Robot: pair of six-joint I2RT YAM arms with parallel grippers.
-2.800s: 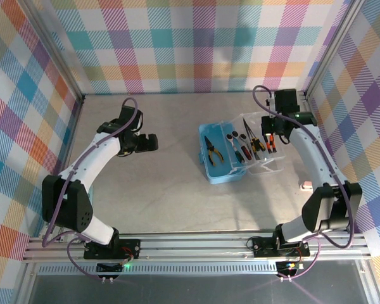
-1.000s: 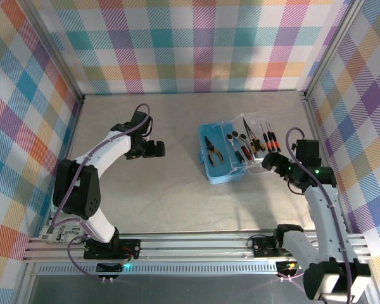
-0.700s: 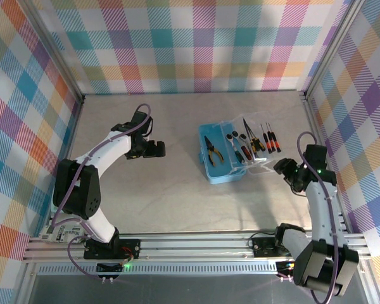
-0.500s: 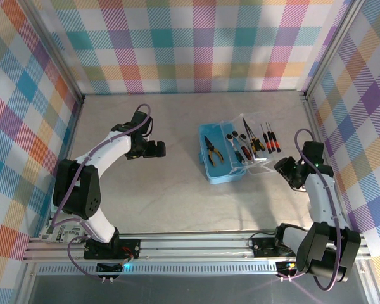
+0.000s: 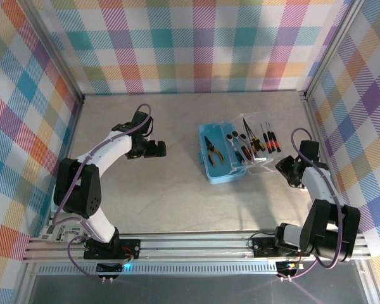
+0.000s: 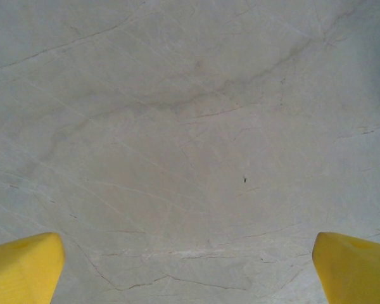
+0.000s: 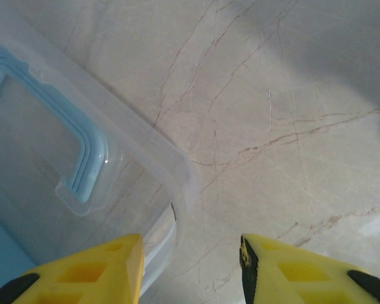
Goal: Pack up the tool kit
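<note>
Currently: tool kit box [image 5: 225, 174] sits right of table centre, its clear lid [image 7: 126, 183] swung open to the right and lying flat. Pliers [image 5: 212, 150] lie inside the box. Screwdrivers [image 5: 266, 138] lie toward the lid side; whether in the box or on the lid, I cannot tell.

Right gripper [image 7: 189, 253] straddles the lid's free rim near the blue handle [image 7: 88, 142]. Its 2 fingers are partly apart, neither seen touching, so likely placed to pinch the rim and fold the lid over.

Left gripper [image 5: 158, 149] hangs wide open above bare table [image 6: 190, 126], well apart from the box, probably parked to leave room.
</note>
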